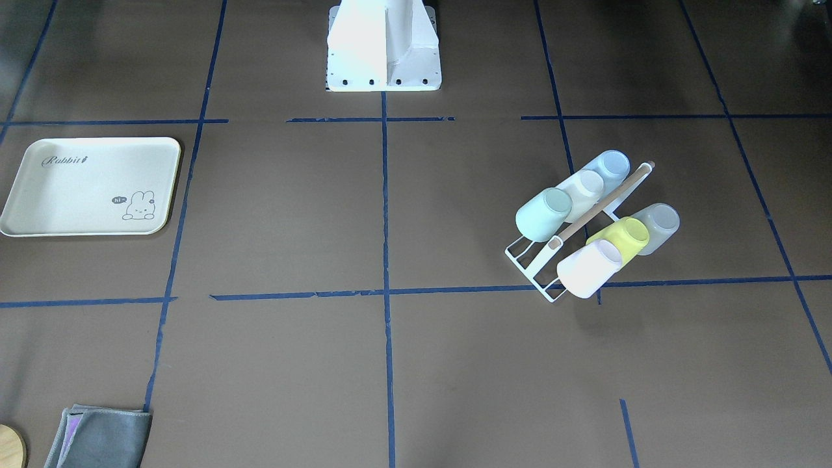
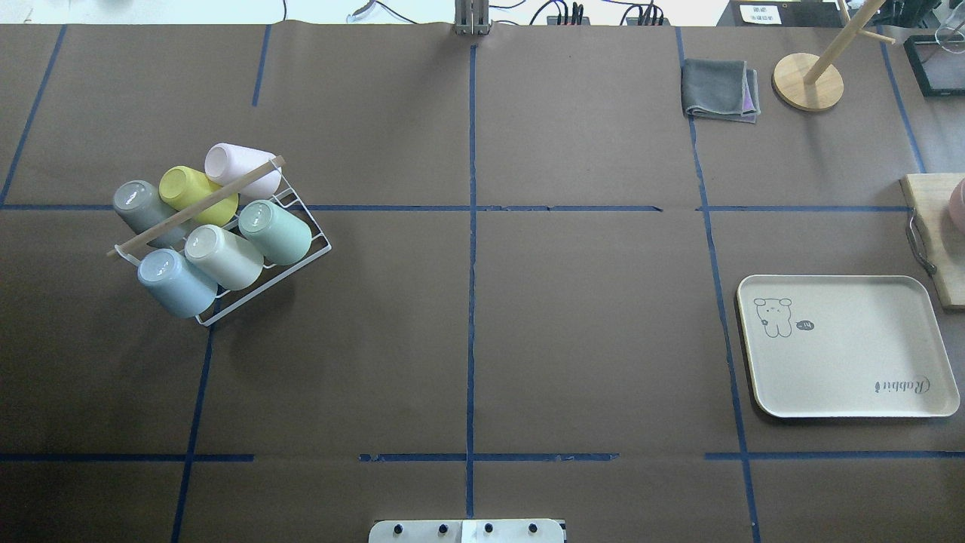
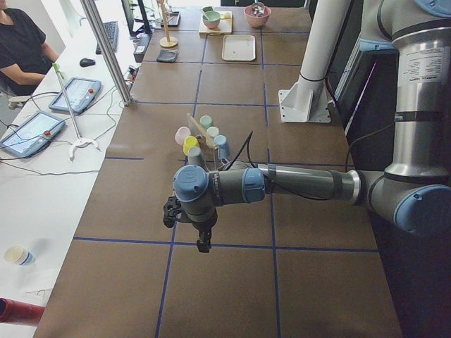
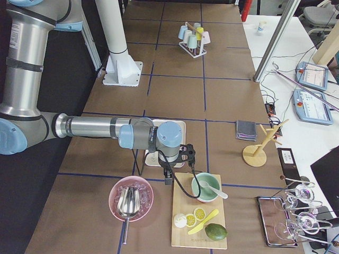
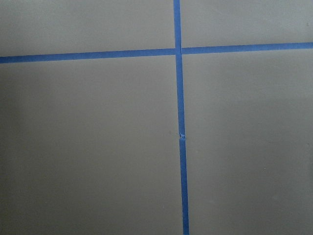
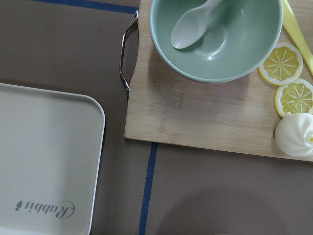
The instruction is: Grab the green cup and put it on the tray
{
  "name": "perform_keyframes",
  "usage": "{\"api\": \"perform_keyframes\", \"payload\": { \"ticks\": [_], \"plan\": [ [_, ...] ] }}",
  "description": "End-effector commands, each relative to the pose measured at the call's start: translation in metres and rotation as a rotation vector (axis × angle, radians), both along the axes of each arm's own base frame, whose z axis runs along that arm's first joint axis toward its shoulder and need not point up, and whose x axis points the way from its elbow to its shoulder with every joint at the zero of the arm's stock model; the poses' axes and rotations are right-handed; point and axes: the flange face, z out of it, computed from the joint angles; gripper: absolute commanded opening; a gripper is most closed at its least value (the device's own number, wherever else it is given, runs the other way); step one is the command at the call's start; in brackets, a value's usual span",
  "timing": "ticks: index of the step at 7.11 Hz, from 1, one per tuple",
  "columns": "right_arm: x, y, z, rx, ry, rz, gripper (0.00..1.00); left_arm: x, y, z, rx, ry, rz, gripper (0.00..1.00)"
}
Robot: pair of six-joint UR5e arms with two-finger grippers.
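The pale mint-green plastic cup (image 2: 275, 230) ends its row in the white wire rack (image 2: 324, 243), its side toward the middle open. A cream plastic cup (image 2: 225, 256) crowds the other side, and a wooden rod (image 2: 196, 207) crosses near its base. Open brown surface (image 2: 528, 317) runs to the cream-white rectangular tray (image 2: 844, 354), with a bamboo board (image 2: 929, 219) near its far corner.

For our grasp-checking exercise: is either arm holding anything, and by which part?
Nothing appears held; the green cup rests on the rack, untouched.
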Motion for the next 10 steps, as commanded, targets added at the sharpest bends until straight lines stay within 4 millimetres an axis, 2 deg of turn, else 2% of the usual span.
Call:
{"api": "perform_keyframes", "payload": {
  "ticks": [1, 5, 8, 10],
  "plan": [
    [0.001, -0.001, 0.000, 0.004, 0.015, -0.001, 1.00, 0.002, -0.003, -0.006, 0.010, -0.002, 0.000, 1.00],
    [-0.001, -0.001, 0.000, -0.014, 0.000, 0.010, 1.00, 0.002, 0.001, -0.010, 0.022, 0.001, 0.002, 1.00],
    [-0.003, 0.003, 0.011, -0.037, -0.010, 0.008, 1.00, 0.003, -0.001, -0.011, 0.023, 0.005, 0.001, 1.00],
    [-0.014, 0.013, 0.022, -0.055, -0.153, 0.004, 1.00, 0.004, -0.003, -0.010, 0.020, 0.000, 0.004, 1.00]
  ]
}}
